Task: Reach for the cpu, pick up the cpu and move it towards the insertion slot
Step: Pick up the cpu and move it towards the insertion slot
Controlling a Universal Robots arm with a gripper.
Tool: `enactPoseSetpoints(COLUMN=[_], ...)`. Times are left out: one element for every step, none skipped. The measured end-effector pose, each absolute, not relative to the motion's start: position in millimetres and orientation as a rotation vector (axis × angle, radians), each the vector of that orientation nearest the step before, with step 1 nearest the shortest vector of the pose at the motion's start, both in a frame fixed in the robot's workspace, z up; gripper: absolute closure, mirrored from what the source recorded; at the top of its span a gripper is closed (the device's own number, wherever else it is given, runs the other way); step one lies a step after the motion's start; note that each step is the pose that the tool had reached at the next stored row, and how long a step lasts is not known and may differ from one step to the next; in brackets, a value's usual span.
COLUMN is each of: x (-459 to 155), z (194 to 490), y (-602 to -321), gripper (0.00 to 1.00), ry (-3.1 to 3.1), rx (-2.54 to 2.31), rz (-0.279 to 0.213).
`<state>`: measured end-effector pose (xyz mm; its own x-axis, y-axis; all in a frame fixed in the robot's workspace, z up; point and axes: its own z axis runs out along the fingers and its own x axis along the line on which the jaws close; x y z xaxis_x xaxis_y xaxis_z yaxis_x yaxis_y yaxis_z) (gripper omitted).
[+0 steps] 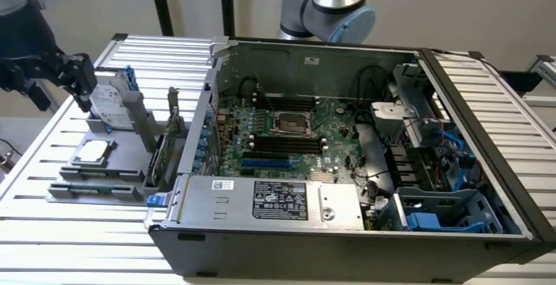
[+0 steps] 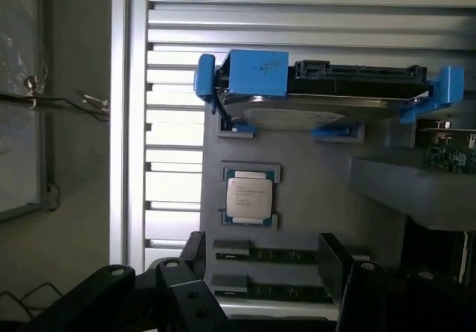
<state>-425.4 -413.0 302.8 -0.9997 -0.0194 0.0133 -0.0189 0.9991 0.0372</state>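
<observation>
The cpu (image 1: 94, 151) (image 2: 249, 198) is a small silvery square chip lying flat in a grey holder (image 1: 122, 161) outside the computer case, on the exterior view's left. My gripper (image 1: 81, 80) (image 2: 264, 261) hangs above the chip's part of the holder, on the near side of the hard drive. Its dark fingers (image 2: 195, 254) stand apart, open, with nothing held between them. The insertion slot (image 1: 291, 123), a shiny square frame with a dark centre, sits on the green board inside the open case.
A silver hard drive with blue brackets (image 1: 111, 106) (image 2: 327, 94) stands on edge at the holder's far end. Memory sticks (image 1: 91, 189) (image 2: 290, 256) lie at its near end. The case wall (image 1: 195, 135) rises between holder and board. Everything rests on a slatted metal table (image 1: 52, 233).
</observation>
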Motion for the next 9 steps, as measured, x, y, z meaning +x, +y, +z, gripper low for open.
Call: enactPoseSetpoints(x=[-425, -425, -425, -425, -425, -425, -425, -425, -425], z=[301, 299, 297, 296, 294, 292, 290, 288, 287], y=[-413, -413, -414, -414, -414, -414, -414, -414, -414], gripper=[0.29, 0.29, 0.29, 0.29, 0.29, 0.29, 0.29, 0.29, 0.29], ry=[-3.127, -3.127, -3.127, -3.127, -3.127, -3.127, -3.127, -3.127, -3.127], rx=[0.03, 0.03, 0.03, 0.03, 0.03, 0.03, 0.03, 0.03, 0.03], rz=[-0.058, -0.058, -0.058, -0.058, -0.058, -0.058, -0.058, -0.058, -0.058])
